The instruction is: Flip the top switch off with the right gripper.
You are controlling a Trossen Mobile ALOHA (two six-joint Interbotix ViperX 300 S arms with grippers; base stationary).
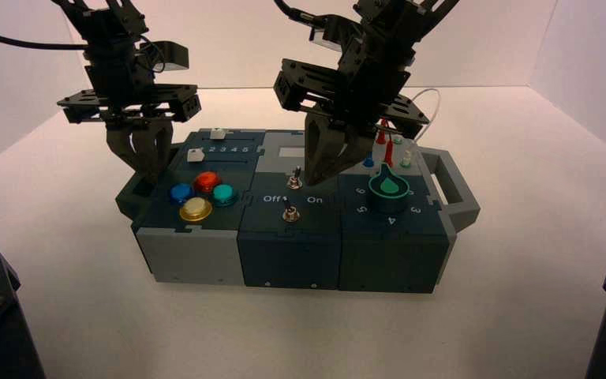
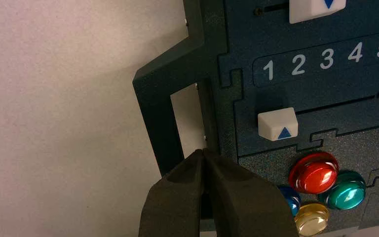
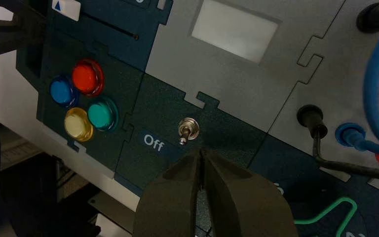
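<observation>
- Top switch (image 3: 188, 129): small metal toggle, with a short, thin, round-tipped lever on a shiny hex-nut base. It sits in the dark middle panel (image 3: 165, 106), near its seam with the grey panel (image 3: 177, 59); in the right wrist view the lever's tip shows off the nut's centre, toward the strip lettered "Off".
- Right hand (image 1: 313, 181): closed, nothing between its fingers; its tips hang just to the right of the top switch, apparently apart from it.
- Lower switch (image 1: 291, 213): a second toggle, nearer the box's front edge.
- Open room, left: bare panel separates the top switch from the green button (image 3: 102, 114), one of four clustered buttons.
- Open room, right: dark panel lies between the top switch and the green-marked knob (image 1: 388, 186), partly beneath the right hand.
- Left hand (image 2: 201, 153): closed and empty, over the handle (image 2: 163, 123) at the box's left edge.
</observation>
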